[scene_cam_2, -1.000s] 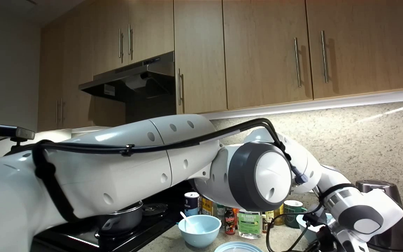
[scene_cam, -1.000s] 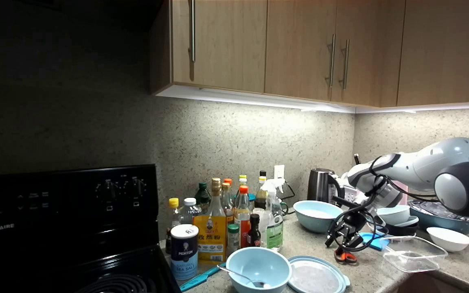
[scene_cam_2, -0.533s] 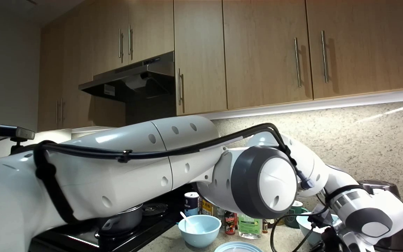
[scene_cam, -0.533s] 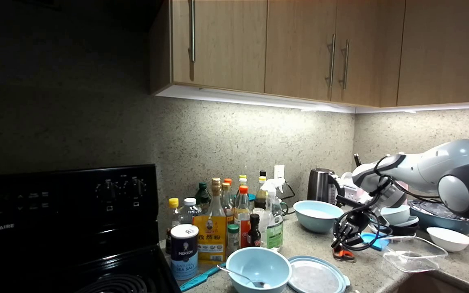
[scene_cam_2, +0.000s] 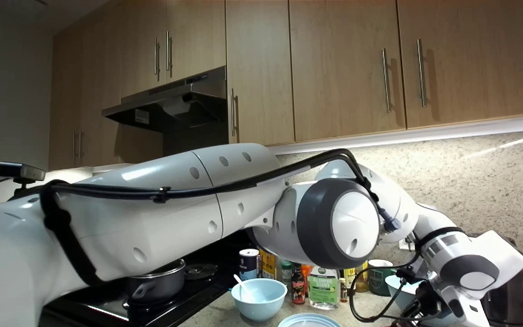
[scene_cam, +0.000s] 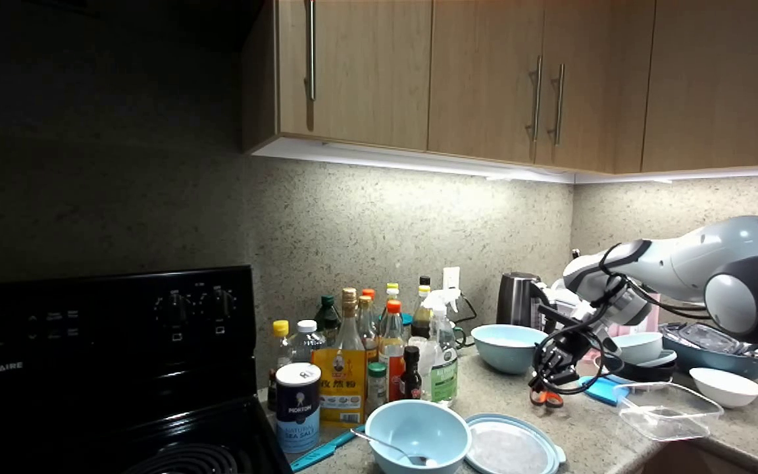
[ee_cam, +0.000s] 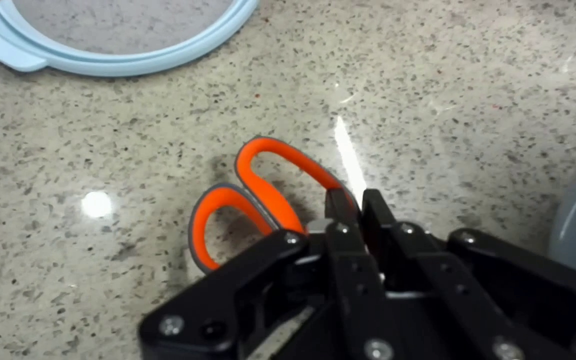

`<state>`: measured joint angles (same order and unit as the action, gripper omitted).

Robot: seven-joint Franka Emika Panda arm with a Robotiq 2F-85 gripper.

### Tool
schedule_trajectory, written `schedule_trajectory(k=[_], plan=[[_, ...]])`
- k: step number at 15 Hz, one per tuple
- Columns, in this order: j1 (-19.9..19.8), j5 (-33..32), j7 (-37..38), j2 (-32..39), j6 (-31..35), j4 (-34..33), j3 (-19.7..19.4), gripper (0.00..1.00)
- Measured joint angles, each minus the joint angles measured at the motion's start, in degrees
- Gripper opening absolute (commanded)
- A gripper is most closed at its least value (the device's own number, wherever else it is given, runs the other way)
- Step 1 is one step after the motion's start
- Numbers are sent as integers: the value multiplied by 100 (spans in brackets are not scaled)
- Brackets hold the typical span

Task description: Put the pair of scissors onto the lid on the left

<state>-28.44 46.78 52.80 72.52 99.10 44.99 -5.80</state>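
Note:
The pair of scissors [ee_cam: 273, 200] has two orange loop handles with dark grey edges; its blades are hidden beneath my gripper in the wrist view. My gripper [ee_cam: 354, 199] is shut on the outer side of one handle loop, which runs between the fingertips. In an exterior view the orange handles [scene_cam: 547, 399] hang just under the gripper [scene_cam: 537, 384]. Whether they are clear of the counter I cannot tell for sure. The round lid [scene_cam: 510, 446], whitish with a pale blue rim, lies flat on the counter. Its rim [ee_cam: 118, 65] shows at the wrist view's top left, apart from the scissors.
A light-blue bowl [scene_cam: 418, 428] with a spoon stands beside the lid, with bottles and a spray bottle [scene_cam: 443, 372] behind. Another blue bowl [scene_cam: 509, 349] is close behind the gripper. A clear container [scene_cam: 668, 411] and a blue item [scene_cam: 603, 390] lie to the right.
The jaws have closed on the scissors' handle. Over the last half second the arm has risen, and in an exterior view gripper and scissors have shifted up and left together.

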Motion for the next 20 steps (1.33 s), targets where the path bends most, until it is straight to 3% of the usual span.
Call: schedule_trajectory(k=[7, 14, 20], plan=[[623, 0, -76, -1113, 688, 1226, -19, 6], [1137, -4, -75, -1948, 412, 2747, -6, 11], [1141, -9, -75, -2085, 379, 3042, -8, 6]])
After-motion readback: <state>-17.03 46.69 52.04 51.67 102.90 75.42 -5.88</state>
